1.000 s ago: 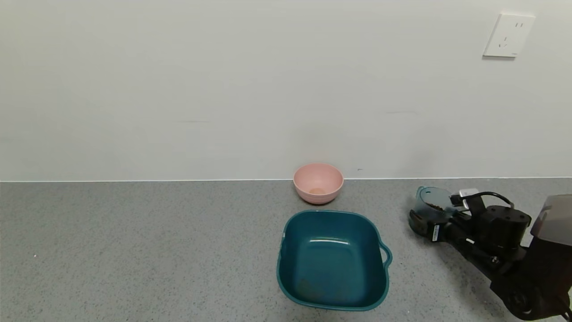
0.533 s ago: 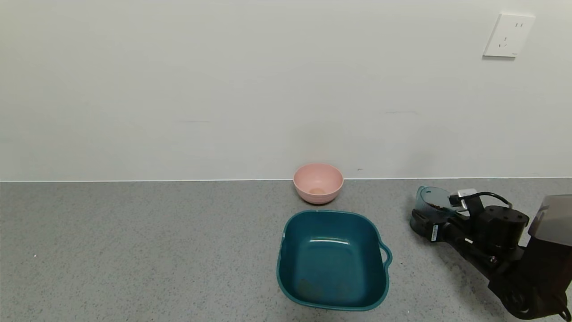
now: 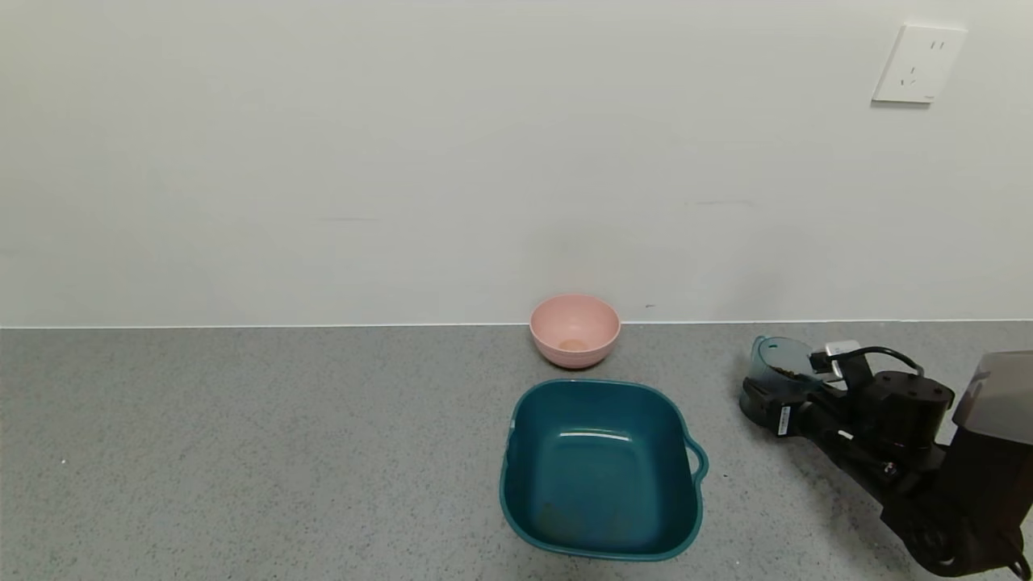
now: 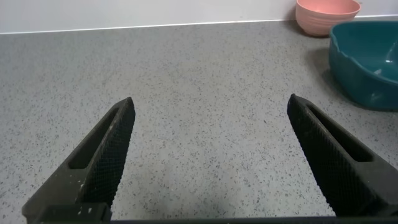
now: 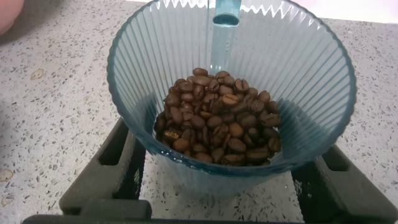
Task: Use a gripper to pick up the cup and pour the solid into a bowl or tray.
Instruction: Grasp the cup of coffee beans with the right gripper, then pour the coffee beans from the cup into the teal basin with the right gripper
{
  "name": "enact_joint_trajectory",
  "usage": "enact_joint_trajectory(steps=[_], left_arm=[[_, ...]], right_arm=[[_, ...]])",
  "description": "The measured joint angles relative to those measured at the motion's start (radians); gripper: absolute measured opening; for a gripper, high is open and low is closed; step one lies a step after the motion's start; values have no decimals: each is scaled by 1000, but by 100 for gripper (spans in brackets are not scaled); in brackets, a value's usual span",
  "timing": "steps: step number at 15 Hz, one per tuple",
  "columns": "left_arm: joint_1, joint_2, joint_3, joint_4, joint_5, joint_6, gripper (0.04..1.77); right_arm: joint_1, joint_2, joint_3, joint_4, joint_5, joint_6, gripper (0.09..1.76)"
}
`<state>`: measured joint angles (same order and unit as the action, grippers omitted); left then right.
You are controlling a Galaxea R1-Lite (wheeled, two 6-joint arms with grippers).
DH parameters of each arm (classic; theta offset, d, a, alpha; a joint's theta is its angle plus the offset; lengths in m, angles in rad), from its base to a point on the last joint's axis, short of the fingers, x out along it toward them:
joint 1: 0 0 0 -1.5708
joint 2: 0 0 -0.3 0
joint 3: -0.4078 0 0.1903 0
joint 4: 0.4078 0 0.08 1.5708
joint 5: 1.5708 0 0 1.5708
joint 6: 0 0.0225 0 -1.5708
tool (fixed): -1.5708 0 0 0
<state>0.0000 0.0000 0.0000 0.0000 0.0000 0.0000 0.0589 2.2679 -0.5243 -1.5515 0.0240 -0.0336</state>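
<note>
The cup (image 3: pixel 776 363) stands on the grey counter at the right, to the right of the teal basin (image 3: pixel 508 484). It holds a heap of the solid, dark brown beans (image 5: pixel 217 118). My right gripper (image 3: pixel 763 391) sits low around the cup with a black finger (image 5: pixel 109 165) against each side of its lower wall. The cup (image 5: pixel 224 81) fills the right wrist view, spout tab on the far rim. My left gripper (image 4: pixel 211 106) is open and empty over bare counter, out of the head view. The basin looks empty.
A small pink bowl (image 3: pixel 575 329) stands against the wall just behind the basin; it also shows in the left wrist view (image 4: pixel 326 14), beside the basin (image 4: pixel 367 68). A wall socket (image 3: pixel 918 64) is at the upper right.
My right arm has stayed in place around the cup. The cup, basin and pink bowl have not moved.
</note>
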Motion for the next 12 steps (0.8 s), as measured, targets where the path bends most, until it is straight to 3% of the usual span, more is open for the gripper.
enact_joint_trajectory(steps=[12], left_arm=[[0,0,0,0,0,0,176]], right_arm=[[-7,-53,3,22,9,-37,135]])
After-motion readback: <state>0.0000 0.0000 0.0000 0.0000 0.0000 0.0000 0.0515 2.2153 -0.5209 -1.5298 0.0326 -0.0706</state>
